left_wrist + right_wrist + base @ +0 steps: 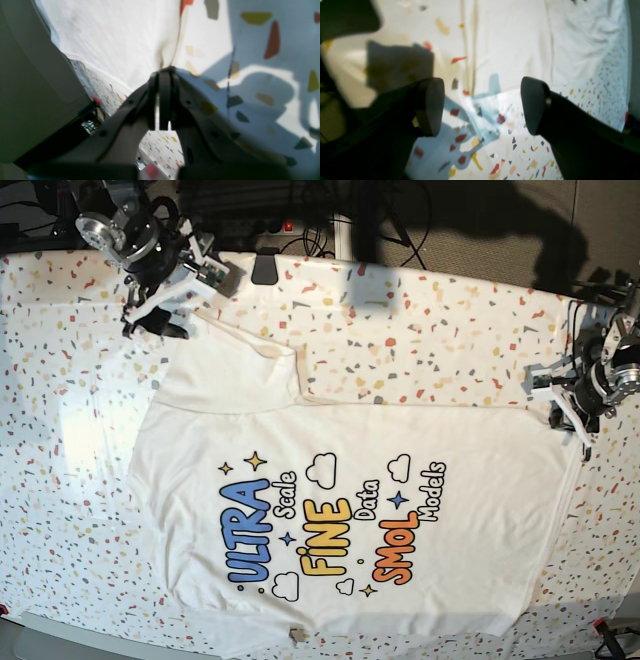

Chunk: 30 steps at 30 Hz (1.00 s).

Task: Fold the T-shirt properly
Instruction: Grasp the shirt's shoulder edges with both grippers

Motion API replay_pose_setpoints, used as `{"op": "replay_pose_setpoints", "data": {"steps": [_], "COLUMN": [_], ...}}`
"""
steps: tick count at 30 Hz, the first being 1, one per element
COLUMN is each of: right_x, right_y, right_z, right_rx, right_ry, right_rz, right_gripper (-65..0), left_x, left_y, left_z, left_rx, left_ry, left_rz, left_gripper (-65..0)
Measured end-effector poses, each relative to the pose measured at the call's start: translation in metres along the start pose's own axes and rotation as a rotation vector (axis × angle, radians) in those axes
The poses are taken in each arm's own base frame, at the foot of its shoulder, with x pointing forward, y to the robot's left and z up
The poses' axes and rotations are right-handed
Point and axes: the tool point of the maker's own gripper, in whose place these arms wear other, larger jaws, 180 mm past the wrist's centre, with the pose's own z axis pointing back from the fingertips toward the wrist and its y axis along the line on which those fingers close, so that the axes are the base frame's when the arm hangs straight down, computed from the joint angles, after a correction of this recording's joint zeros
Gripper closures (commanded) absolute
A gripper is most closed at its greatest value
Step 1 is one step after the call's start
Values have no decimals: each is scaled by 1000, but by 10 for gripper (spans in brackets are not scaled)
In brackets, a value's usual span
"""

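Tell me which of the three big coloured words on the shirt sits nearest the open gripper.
ULTRA, the blue word. It lies toward the open right gripper; yellow FINE and orange SMOL lie farther off.

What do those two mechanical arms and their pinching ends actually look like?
Both are mostly black. The right end effector has two thick, rounded black fingers. The left end effector has flat black fingers on an angular dark frame with visible screw holes. In the base view the arms show silvery metal joints and white parts.
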Motion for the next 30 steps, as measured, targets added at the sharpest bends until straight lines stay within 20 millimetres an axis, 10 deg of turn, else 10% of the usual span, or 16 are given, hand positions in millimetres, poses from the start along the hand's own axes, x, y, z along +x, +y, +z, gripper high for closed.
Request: {"op": "replay_pose_setpoints", "data": {"steps": [9, 21, 30], "right_x": [0, -15, -7], "right_y": [-6, 0, -6], "right_z": [-25, -28, -33], "right_rx": [-31, -20, 0], "right_ry": [4, 64, 37], "right_rz": [-65, -26, -193], "right_gripper": [-448, 0, 0], "left_x": [2, 2, 2], "left_y": [1, 1, 2], "left_z": [0, 0, 0], "left_rx": [3, 5, 9], "left_ry": [-11, -12, -12], "left_rz": [35, 47, 46], "left_gripper": [0, 0, 0]}}
